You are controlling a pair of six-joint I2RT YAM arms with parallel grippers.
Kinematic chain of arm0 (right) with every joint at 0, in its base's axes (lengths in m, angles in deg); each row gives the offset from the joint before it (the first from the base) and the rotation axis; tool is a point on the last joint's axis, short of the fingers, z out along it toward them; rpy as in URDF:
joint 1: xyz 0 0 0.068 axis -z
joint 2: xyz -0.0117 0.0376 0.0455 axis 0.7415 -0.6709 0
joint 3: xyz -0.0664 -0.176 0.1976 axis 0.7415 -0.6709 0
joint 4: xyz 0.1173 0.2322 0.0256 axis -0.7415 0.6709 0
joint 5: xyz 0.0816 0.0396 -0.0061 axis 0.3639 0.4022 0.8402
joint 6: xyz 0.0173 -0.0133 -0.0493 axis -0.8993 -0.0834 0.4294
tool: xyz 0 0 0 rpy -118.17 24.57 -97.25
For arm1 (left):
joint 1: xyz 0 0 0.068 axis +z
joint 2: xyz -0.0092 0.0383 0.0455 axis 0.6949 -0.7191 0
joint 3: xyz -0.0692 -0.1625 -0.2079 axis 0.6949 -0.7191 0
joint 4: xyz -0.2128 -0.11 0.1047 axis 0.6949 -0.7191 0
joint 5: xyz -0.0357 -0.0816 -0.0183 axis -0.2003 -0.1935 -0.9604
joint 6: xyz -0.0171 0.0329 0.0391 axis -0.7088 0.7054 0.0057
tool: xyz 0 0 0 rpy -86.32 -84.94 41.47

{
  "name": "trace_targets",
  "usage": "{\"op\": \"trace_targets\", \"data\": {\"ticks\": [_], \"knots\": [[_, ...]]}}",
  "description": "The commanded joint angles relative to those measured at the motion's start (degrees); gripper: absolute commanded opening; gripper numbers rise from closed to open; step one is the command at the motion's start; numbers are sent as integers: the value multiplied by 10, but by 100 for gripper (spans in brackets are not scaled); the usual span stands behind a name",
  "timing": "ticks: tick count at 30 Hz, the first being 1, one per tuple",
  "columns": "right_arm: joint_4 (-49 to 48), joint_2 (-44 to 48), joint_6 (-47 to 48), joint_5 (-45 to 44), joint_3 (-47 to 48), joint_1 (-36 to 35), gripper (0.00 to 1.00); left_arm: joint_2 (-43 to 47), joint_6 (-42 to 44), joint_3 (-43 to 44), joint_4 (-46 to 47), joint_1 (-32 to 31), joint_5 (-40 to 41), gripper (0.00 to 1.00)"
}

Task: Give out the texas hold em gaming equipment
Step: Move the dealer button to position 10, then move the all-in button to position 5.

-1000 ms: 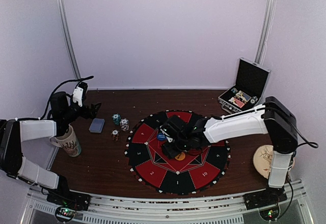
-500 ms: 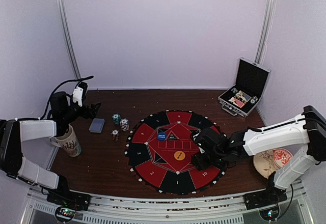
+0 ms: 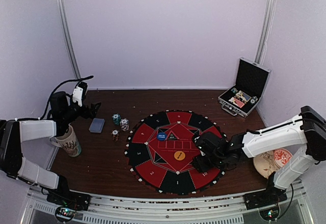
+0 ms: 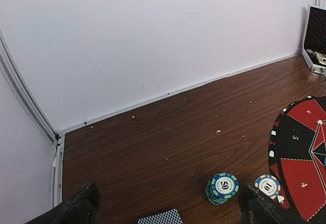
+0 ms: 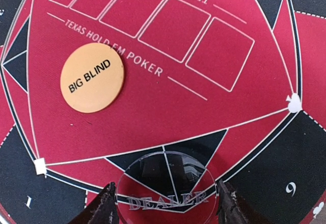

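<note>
**Operator:** What is my right end effector holding?

**Observer:** Your right end effector (image 5: 164,213) is closed on a clear round disc (image 5: 165,183) engraved "DEALER", with a finger touching each side of it. It is over the part of the red-and-black mat (image 5: 153,117) nearest the right edge of the tabletop (image 4: 153,132). The mat is printed "TEXAS HOLD EM POKER" below a row of outlined card boxes, and you can read seat numbers 1 and 9. A flat orange disc (image 5: 92,84) marked "BIG BLIND" lies on the red centre. The blue disc (image 3: 162,136) beside it has writing too small to read.

**Operator:** And my left?

**Observer:** Your left end effector (image 4: 169,199) is spread wide and grips nothing, toward the left edge. Before it stand a teal chip stack (image 4: 222,187) topped "50" and a white-faced chip (image 4: 268,186) marked "10". The lattice-backed card deck (image 4: 160,218) lies just beside them.
</note>
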Motion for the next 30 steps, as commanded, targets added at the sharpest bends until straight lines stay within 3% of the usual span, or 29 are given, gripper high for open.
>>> {"op": "trace_targets", "data": {"ticks": [1,9,19,23,30], "knots": [[-13,-22,-1,-13,17,-2,49,5,6,1,24,-3,2,98],[-10,-57,7,-32,33,-2,58,5,6,1,25,-3,3,98],[49,-4,29,-38,94,-4,95,-1,5,3,25,-3,3,98],[68,-24,55,-61,166,-4,97,-5,4,5,24,-3,2,98],[115,-156,84,-130,321,-3,96,2,4,3,23,-3,8,98]]}}
